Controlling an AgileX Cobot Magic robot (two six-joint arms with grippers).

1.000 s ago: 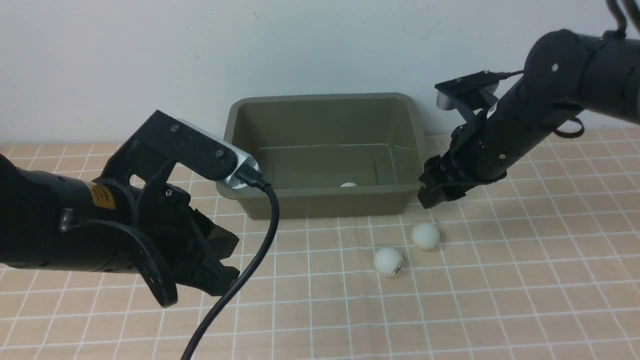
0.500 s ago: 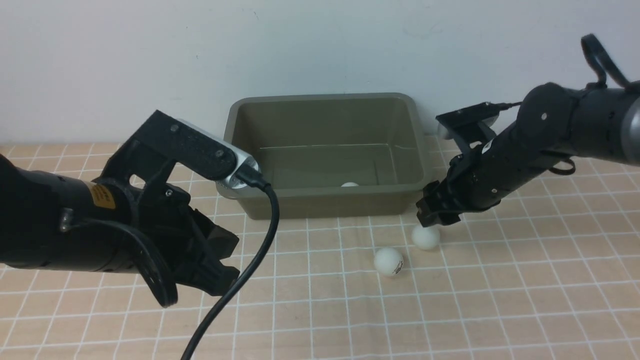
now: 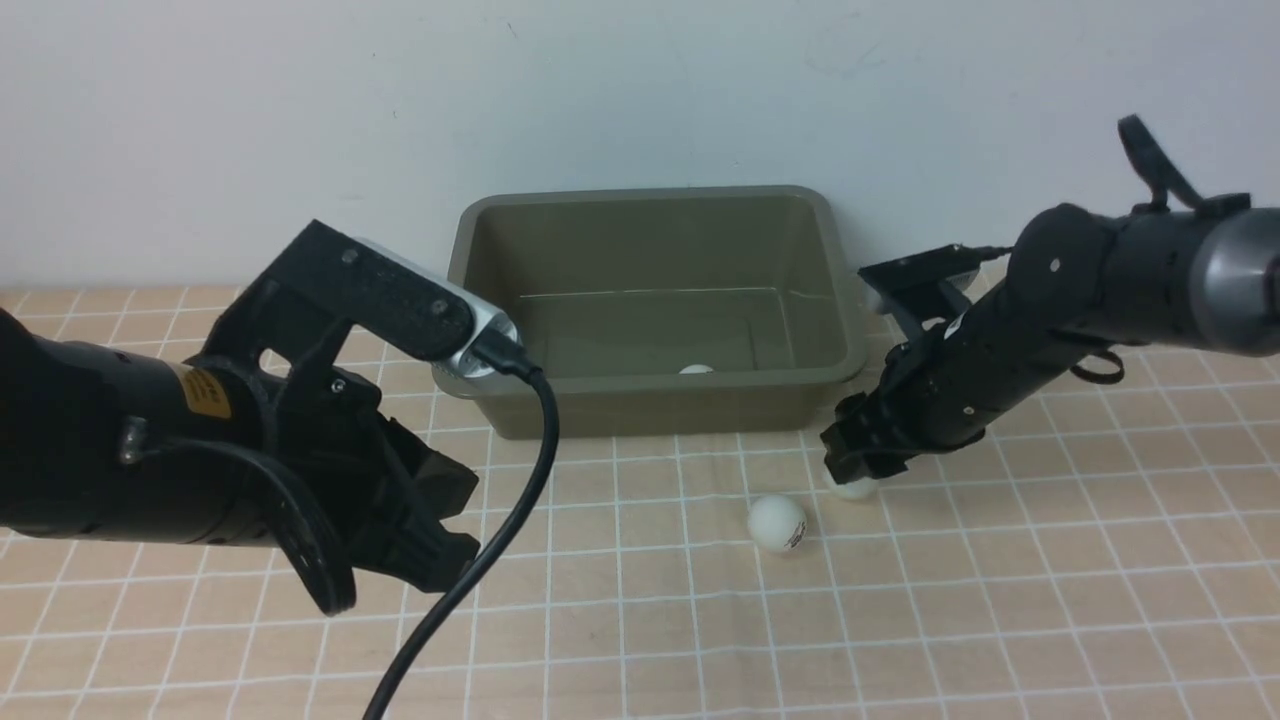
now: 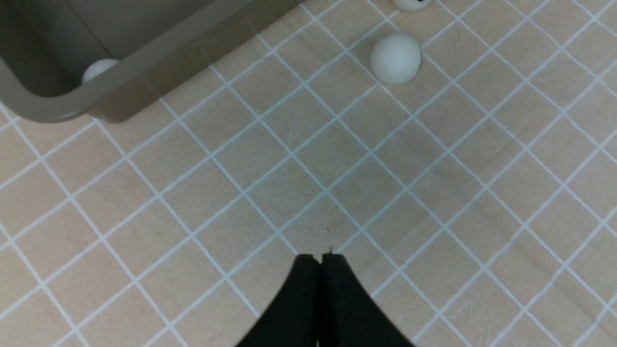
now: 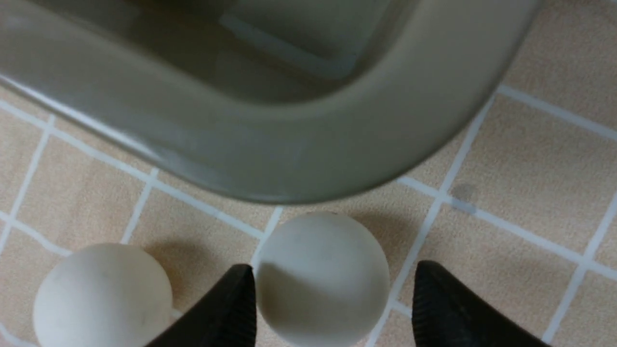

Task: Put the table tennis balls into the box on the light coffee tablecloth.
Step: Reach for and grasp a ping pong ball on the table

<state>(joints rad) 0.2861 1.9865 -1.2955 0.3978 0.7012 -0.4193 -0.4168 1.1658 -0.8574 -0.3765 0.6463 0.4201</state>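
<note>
The olive-green box [image 3: 800,384] stands at the back of the tablecloth [image 3: 1000,600] with one white ball [image 3: 697,369] inside, by its near wall. Two more balls lie in front of its right corner: one with a dark mark [image 3: 777,522], and one [image 3: 853,489] partly under my right gripper [image 3: 850,470]. In the right wrist view that gripper [image 5: 332,294] is open, its jaws either side of this ball [image 5: 320,277], one jaw touching it, the other ball [image 5: 101,294] beside. My left gripper [image 4: 320,258] is shut and empty, held up at the near left. A fourth ball is not in view.
The box rim [image 5: 337,164] is just beyond the ball between the right jaws. A black cable [image 3: 520,500] hangs from the left wrist camera across the near cloth. A plain wall stands behind the box.
My right arm has come down to the ball on the cloth, now straddling it. The left arm has not moved.
</note>
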